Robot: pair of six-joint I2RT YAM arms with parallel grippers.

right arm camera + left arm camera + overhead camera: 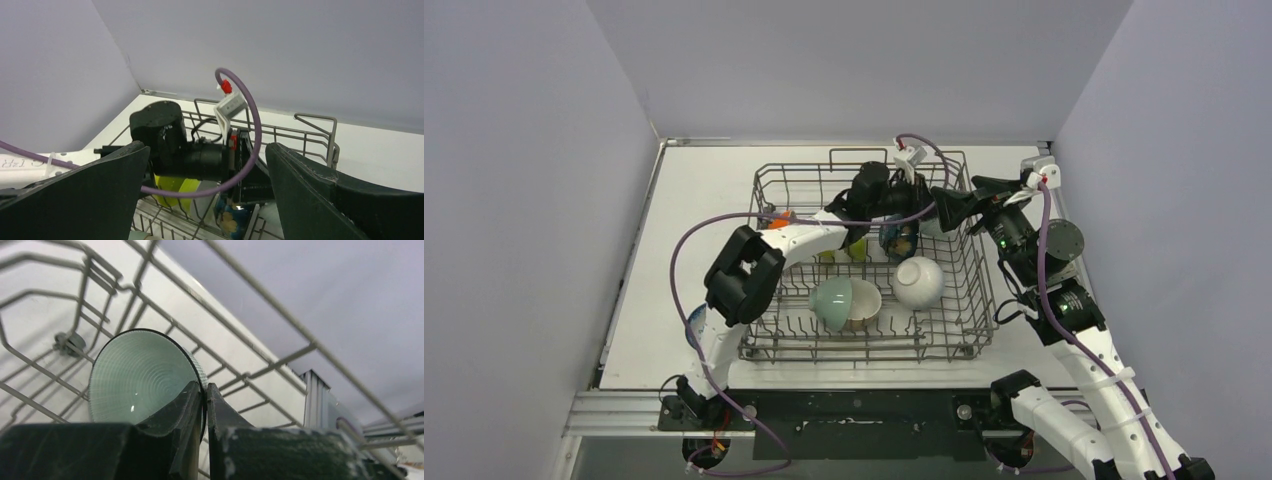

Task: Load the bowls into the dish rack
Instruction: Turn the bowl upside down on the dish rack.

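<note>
Three bowls sit in the near half of the rack [969, 335], a square basket of thin grey wire with upright tines, on the white table [684, 270]. A pale green bowl [831, 303] is up on edge, a beige bowl [864, 303] touches its right side, and a glossy white bowl [918, 282] lies just right of them with its smooth dome showing.

Behind them a lime bowl [856, 248] peeks out from under my left arm [804, 238], mostly hidden.

Farther in, the left gripper [205, 387] is high, near the rack's top. Its dark fingers are pinched together on the thin dark rim of a ringed bowl [140, 372] — pale green inside, ridged in fine concentric circles, standing on edge. From above, that gripper sits right at a blue-patterned bowl [898, 238]; whether it is the same one I cannot tell.

Farthest, at the rack's far right corner, the right gripper [207, 150] is spread wide with nothing between its matte black fingers — it faces the left arm.
</note>
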